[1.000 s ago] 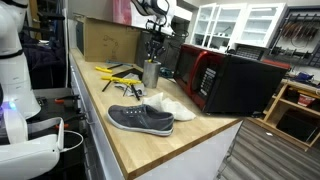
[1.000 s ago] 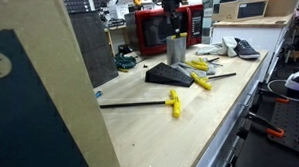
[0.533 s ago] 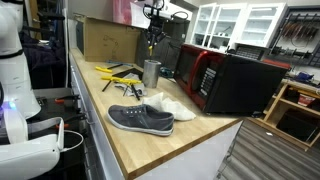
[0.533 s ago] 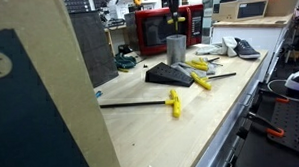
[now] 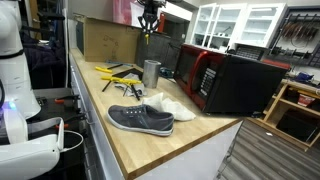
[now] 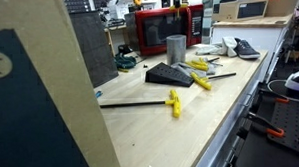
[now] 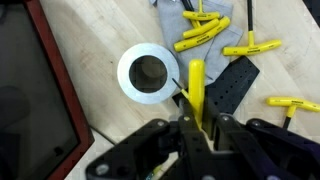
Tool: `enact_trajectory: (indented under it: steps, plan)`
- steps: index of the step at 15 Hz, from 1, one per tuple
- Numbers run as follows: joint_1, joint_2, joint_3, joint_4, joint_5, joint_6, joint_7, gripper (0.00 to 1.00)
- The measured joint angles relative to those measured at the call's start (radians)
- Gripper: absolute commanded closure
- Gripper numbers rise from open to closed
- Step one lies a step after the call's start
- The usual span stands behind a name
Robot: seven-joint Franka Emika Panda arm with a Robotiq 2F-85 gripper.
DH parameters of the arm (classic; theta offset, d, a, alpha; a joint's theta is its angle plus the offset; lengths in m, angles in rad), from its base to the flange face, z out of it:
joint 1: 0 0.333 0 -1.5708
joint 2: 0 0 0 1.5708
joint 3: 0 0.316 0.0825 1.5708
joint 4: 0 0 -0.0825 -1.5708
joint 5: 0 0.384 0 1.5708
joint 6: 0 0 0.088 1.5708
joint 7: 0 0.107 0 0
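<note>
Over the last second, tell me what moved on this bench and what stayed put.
The hand rose straight up from just above the metal cup to well over it. The wrist view now shows a yellow-handled tool clamped in it; it was already held earlier. The metal cup, the grey shoe, the loose yellow tools and the microwave stayed put.

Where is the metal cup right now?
In both exterior views the metal cup stands on the bench, between the red microwave and the yellow tools.
</note>
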Motion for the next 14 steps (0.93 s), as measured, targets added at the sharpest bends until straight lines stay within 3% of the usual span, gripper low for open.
enact_trajectory:
  steps: [7, 14]
  plan:
    - [0.055, -0.058, 0.034, -0.078, 0.017, -0.014, -0.014, 0.96]
    - [0.073, -0.055, 0.040, -0.164, 0.091, -0.038, -0.225, 0.96]
